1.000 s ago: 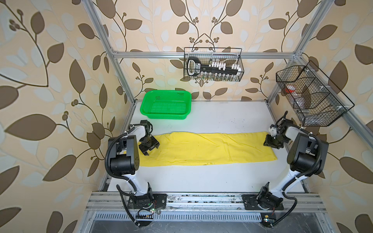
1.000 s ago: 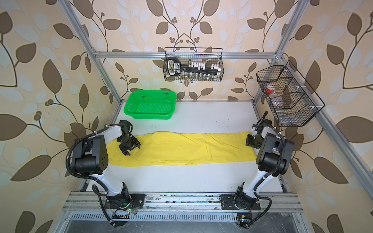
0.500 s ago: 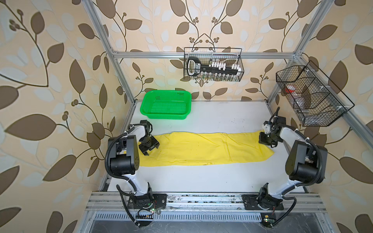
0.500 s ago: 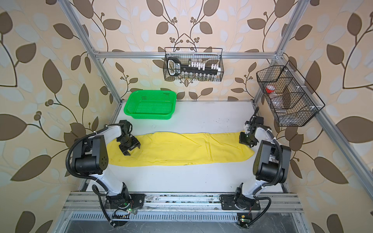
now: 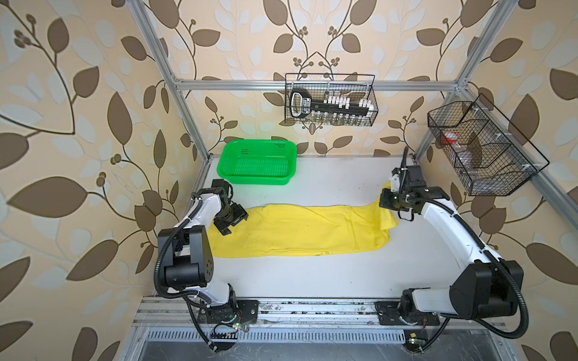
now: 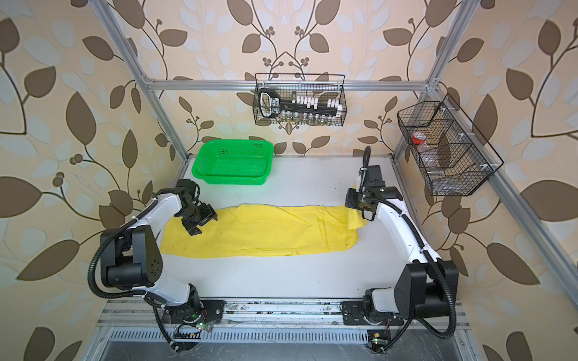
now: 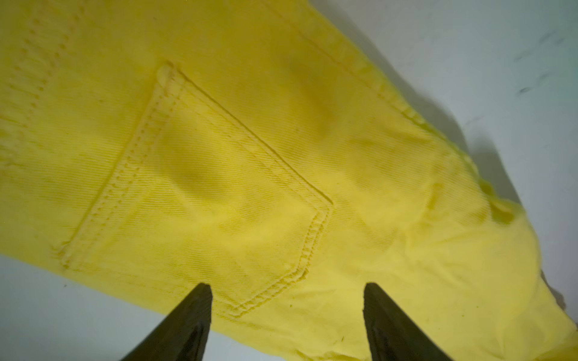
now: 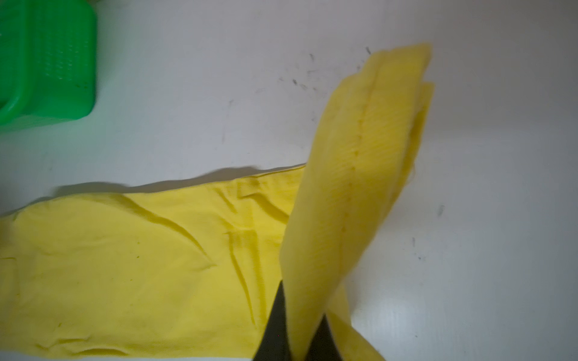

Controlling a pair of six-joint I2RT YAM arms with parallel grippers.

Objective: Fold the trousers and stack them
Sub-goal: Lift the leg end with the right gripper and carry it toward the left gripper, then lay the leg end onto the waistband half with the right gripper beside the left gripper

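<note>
On the table (image 5: 328, 281), mid-span: the trousers (image 5: 300, 231) lie stretched left to right as one long yellow band, seen in both top views (image 6: 259, 231). The waist end is on the left and the leg ends on the right.

Left end: the left fingers (image 5: 225, 230) stand over the waist part, near its far edge. In the left wrist view the two dark fingers (image 7: 181, 325) are spread wide, with nothing between them. A stitched patch pocket (image 7: 203, 193) lies flat just ahead of the tips. I cannot tell whether the tips touch the cloth.

Right end: the right fingers (image 8: 275, 328) are closed tight on the leg-end cloth. A doubled flap of yellow fabric (image 8: 359, 172) rises out of the pinch, and a stitched seam runs along it. In a top view this far right corner (image 5: 385, 190) is lifted clear of the table, with cloth draping down from it. The near right corner (image 5: 380, 242) rests on the table, slightly bunched. Creases fan across the leg section beside the grip.

Surroundings: a green basket (image 5: 259, 143) sits at the far left of the table, apart from the trousers. It shows in the right wrist view too (image 8: 47, 62). Two wire racks hang off the frame, one on the back wall (image 5: 331, 100) and one on the right (image 5: 481, 147).
</note>
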